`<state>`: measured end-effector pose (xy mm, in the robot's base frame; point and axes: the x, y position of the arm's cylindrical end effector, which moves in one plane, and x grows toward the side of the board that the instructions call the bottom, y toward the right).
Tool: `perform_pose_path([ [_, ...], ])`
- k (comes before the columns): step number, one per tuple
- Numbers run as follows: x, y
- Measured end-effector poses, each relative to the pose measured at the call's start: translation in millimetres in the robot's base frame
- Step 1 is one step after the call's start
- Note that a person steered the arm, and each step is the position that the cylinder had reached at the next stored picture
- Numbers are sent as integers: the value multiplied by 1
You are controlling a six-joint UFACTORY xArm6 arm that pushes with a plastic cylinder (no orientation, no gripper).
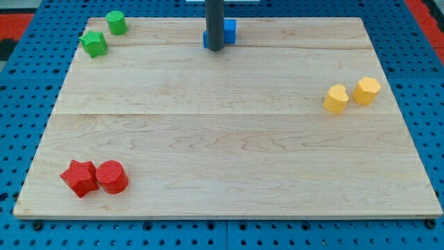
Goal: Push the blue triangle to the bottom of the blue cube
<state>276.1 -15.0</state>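
Note:
My tip (215, 49) rests on the wooden board (222, 139) near the middle of the view's top edge. The dark rod stands right in front of the blue blocks. A blue block (229, 30) shows to the right of the rod, squarish like the blue cube. A small sliver of blue (206, 39) shows at the rod's left side. I cannot tell if this sliver is the blue triangle or part of the same block, because the rod hides the join. My tip sits at the lower edge of the blue, touching or nearly touching it.
A green cylinder (116, 22) and a green star (94, 44) lie at the top left. A yellow heart (336, 99) and a yellow hexagon (366, 91) lie at the right. A red star (78, 177) and a red cylinder (111, 176) touch at the bottom left.

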Motion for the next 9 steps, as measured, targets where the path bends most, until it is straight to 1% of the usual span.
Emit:
perform_pose_path([
  [1, 12, -37],
  [2, 14, -76],
  [3, -2, -123],
  [4, 0, -120],
  [5, -13, -103],
  [6, -45, -105],
  [7, -78, -77],
  [8, -83, -29],
  [9, -34, -24],
])
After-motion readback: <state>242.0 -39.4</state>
